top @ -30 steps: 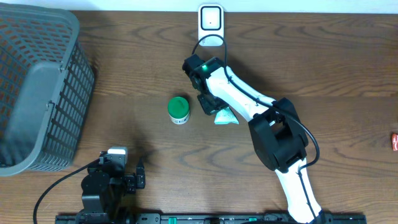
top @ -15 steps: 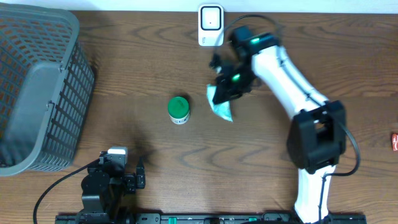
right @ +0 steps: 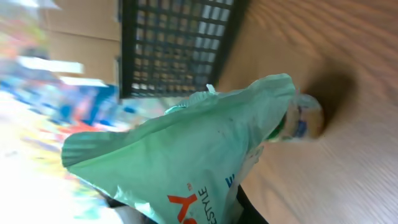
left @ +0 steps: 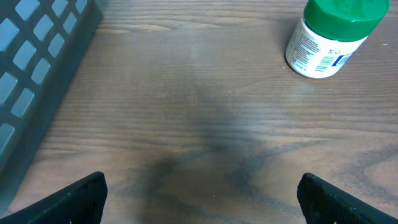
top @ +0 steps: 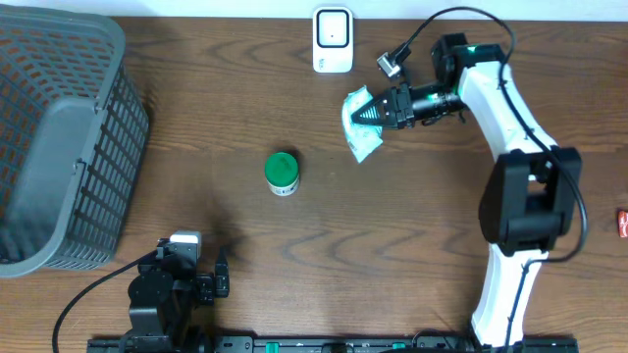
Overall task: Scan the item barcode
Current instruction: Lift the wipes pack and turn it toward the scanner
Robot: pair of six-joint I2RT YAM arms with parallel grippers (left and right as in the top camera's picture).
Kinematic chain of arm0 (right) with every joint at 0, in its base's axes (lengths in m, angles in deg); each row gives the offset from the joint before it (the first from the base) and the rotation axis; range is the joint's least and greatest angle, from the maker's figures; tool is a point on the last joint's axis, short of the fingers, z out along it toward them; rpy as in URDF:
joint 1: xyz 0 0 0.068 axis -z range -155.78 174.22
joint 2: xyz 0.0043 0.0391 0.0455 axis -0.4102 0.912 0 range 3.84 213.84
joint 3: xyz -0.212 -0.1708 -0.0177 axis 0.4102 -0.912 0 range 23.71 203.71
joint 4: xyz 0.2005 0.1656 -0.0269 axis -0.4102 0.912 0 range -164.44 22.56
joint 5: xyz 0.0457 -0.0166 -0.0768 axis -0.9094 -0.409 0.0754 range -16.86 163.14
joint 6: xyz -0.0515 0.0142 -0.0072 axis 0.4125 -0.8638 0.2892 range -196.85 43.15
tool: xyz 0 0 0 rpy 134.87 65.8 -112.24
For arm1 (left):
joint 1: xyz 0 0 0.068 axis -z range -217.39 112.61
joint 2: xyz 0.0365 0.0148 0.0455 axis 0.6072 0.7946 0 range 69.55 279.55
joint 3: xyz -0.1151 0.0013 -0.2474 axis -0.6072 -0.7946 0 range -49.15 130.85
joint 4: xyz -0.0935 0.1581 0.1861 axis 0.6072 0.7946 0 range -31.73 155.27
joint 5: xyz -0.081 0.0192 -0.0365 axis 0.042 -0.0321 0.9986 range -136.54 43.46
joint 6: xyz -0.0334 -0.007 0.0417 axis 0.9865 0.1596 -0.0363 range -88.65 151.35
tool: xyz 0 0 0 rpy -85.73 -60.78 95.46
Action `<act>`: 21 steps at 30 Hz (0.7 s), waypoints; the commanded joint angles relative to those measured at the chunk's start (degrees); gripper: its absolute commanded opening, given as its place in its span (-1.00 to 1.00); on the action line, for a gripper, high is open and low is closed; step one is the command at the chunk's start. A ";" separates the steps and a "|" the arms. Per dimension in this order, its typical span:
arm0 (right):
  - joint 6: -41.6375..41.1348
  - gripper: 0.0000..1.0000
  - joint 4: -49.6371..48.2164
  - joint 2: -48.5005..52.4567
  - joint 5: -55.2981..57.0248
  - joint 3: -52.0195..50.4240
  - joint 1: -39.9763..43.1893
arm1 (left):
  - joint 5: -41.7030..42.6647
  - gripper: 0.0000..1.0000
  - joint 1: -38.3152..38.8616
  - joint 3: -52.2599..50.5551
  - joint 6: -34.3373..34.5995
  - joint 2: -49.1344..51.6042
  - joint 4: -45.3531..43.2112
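My right gripper (top: 381, 112) is shut on a mint-green packet (top: 360, 127) and holds it above the table, just right of and below the white barcode scanner (top: 333, 39) at the far edge. In the right wrist view the packet (right: 186, 149) fills the frame and hides most of the fingers; red and blue print shows on it, and no barcode can be made out. A green-capped white bottle (top: 282, 174) stands at the table's middle; it is also at the top right of the left wrist view (left: 329, 34). My left gripper (left: 202, 205) rests open and empty near the front edge.
A grey plastic basket (top: 59, 137) fills the left side of the table, and its wall (left: 37, 68) runs along the left of the left wrist view. A small red thing (top: 622, 224) lies at the right edge. The left arm base (top: 167, 289) sits at the front left.
The right arm has lifted the packet off the table beside the bottle and moved it slightly toward the far edge, near the scanner. The left arm has not moved.
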 commanded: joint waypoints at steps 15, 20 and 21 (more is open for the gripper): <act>0.92 -0.98 2.27 12.31 -11.47 -0.90 -1.05 | 0.31 0.96 -0.15 0.11 -0.35 -0.09 0.02; 0.90 -0.98 4.22 12.31 -11.47 -0.90 -1.42 | 0.31 0.96 -0.15 0.11 -0.35 -0.09 0.02; 0.94 -0.98 5.90 12.31 -11.47 -0.90 -1.53 | 0.33 0.96 -0.15 0.11 -0.35 -0.09 0.00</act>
